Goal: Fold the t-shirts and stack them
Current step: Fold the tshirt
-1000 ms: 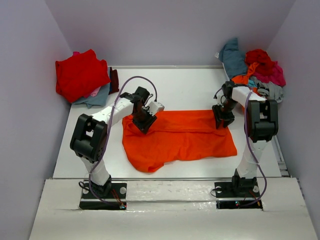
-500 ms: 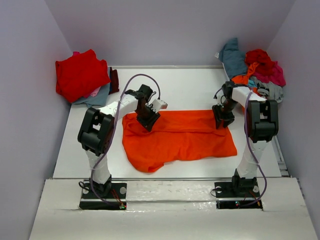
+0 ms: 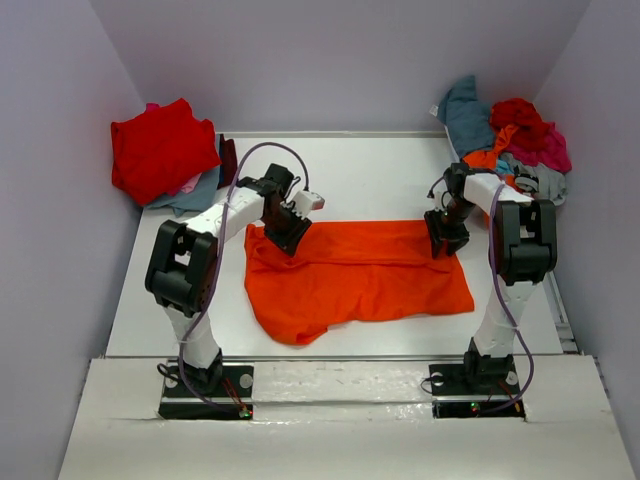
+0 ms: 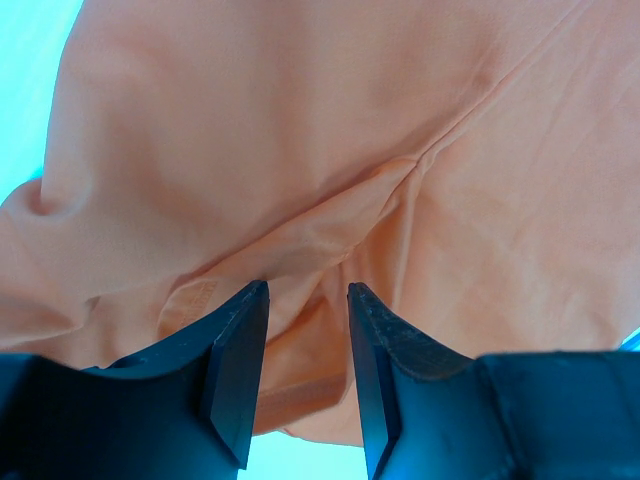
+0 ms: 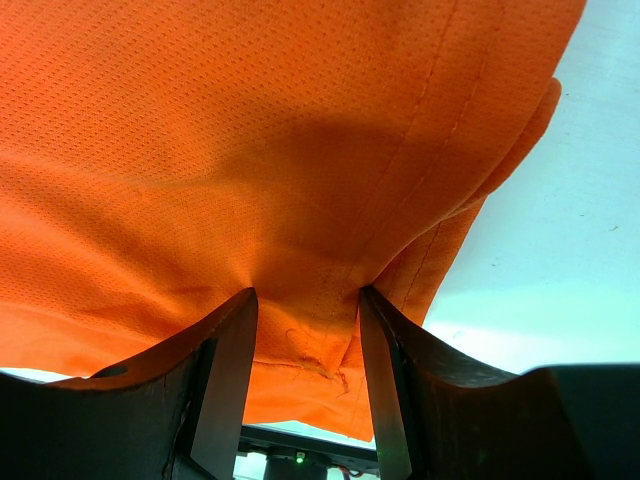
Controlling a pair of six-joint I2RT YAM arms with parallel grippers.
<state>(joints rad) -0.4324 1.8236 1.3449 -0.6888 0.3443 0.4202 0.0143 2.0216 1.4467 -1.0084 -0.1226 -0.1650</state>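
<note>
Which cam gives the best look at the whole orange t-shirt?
Top external: the orange t-shirt is seen whole on the table, outline and wrinkles clear. Left wrist shows only a washed-out fold below the open left gripper; right wrist only a hemmed corner under the open right gripper.

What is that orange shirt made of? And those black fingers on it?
The orange t-shirt looks like matte sports mesh, likely synthetic: the right wrist view shows a fine pinhole grid and stitched seams. The fingers of the right tool look like dull, hard black plastic; a rubber facing can't be ruled out.
</note>
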